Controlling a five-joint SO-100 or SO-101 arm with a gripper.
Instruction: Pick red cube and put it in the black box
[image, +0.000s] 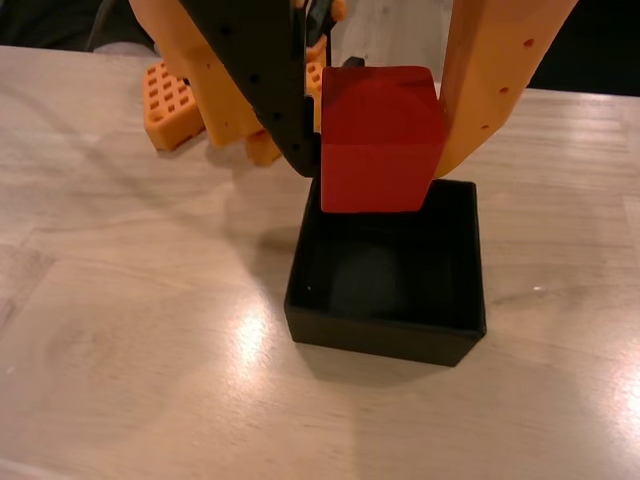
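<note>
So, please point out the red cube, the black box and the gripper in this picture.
red cube (378, 150): wrist view, on its front face, between the fingers.
black box (380, 338): wrist view, on its near outer wall.
gripper (375, 170): wrist view, midway between the black fingertip and the orange fingertip.

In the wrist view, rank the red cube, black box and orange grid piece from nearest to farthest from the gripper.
1. Red cube: between the gripper's fingers.
2. Black box: directly below the cube.
3. Orange grid piece: upper left, on the table.
</note>
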